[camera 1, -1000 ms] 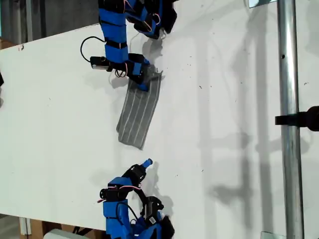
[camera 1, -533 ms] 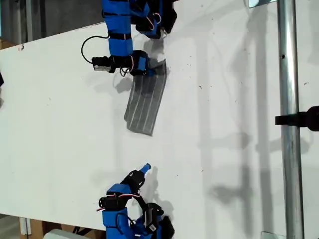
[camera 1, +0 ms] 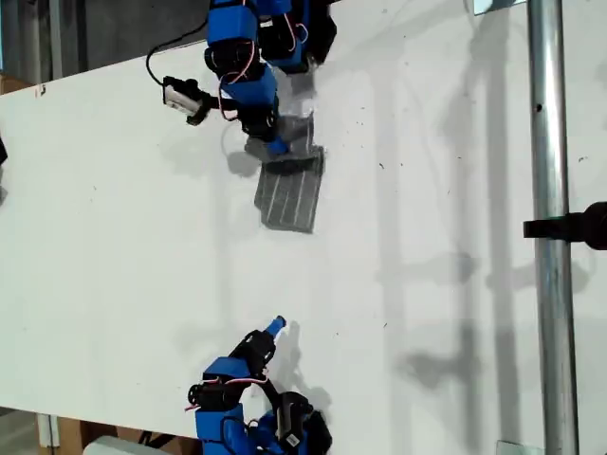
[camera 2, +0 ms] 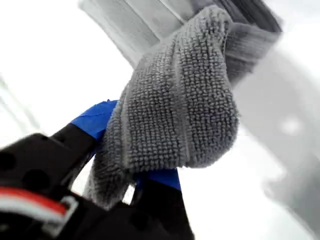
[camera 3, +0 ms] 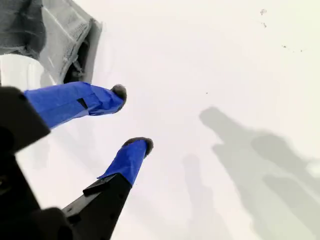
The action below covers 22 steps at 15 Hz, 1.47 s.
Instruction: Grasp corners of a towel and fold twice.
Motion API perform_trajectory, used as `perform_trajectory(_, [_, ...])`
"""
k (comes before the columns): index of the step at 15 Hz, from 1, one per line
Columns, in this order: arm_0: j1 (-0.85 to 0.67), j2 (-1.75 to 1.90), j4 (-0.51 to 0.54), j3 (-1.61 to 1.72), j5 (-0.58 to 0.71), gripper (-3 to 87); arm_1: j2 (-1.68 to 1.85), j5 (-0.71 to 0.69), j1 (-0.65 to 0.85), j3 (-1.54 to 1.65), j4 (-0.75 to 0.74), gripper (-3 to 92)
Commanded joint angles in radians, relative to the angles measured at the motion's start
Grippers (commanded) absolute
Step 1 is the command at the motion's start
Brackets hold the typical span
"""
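1. Here the white tabletop (camera 1: 114,237) carries the towel (camera 1: 289,194), near the exterior view's top.
2. My first gripper (camera 2: 132,172) clamps a corner (camera 2: 175,115), lifting it to fold.
3. My second gripper (camera 3: 132,117) hangs released, well apart.

Bare table (camera 1: 123,237) is lying open from 3 through 9 o'clock of the towel (camera 1: 289,190); only my first gripper (camera 1: 275,147) is crowding its 12 o'clock.
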Motion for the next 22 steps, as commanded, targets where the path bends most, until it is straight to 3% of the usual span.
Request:
perform_trajectory(1, [-0.017,0.041,-0.014,-0.009,-0.002,14.0,-0.081,-0.06,0.028,-0.018,-0.35,-0.2])
perform_trajectory(5, [-0.015,0.06,-0.005,-0.005,-0.006,13.7,-0.474,-0.109,0.064,-0.179,-0.578,1.4])
perform_trajectory(6, [-0.015,0.063,-0.005,0.002,-0.006,13.7,-0.494,-0.11,0.066,-0.179,-0.632,20.4])
perform_trajectory(7, [-0.017,0.066,-0.005,0.006,-0.008,13.7,-0.48,-0.112,0.067,-0.17,-0.703,28.5])
perform_trajectory(9, [-0.018,0.067,-0.015,0.005,-0.005,13.7,-0.399,-0.221,0.044,-0.121,-1.019,23.2])
perform_trajectory(10, [-0.018,0.067,-0.025,0.003,-0.003,13.7,-0.391,-0.242,0.035,-0.158,-1.1,23.2])
perform_trajectory(12, [-0.017,0.071,-0.026,0.0,-0.003,13.7,-0.39,-0.285,0.029,-0.284,-0.971,23.2])
perform_trajectory(15, [-0.017,0.08,-0.028,0.006,-0.006,13.3,-0.327,-0.224,0.071,-0.285,-0.554,23.2])
perform_trajectory(16, [-0.02,0.098,-0.048,0.02,-0.015,12.6,-0.314,-0.215,0.077,-0.278,-0.388,12.0])
perform_trajectory(17, [-0.026,0.152,-0.097,0.057,-0.02,11.6,-0.307,-0.193,0.081,-0.275,-0.198,5.6])
perform_trajectory(18, [-0.037,0.261,-0.17,0.137,-0.02,5.1,-0.298,-0.17,0.086,-0.259,-0.029,3.4])
perform_trajectory(19, [-0.044,0.454,-0.242,0.261,0.015,-2.6,-0.264,-0.138,0.086,-0.219,0.094,-0.2])
perform_trajectory(20, [-0.086,0.769,-0.281,0.423,-0.032,-2.6,-0.201,-0.124,0.083,-0.16,0.149,-0.2])
perform_trajectory(22, [-0.169,1.39,-0.16,0.647,-0.095,-2.7,0.018,-0.054,0.067,0.018,0.202,-0.2])
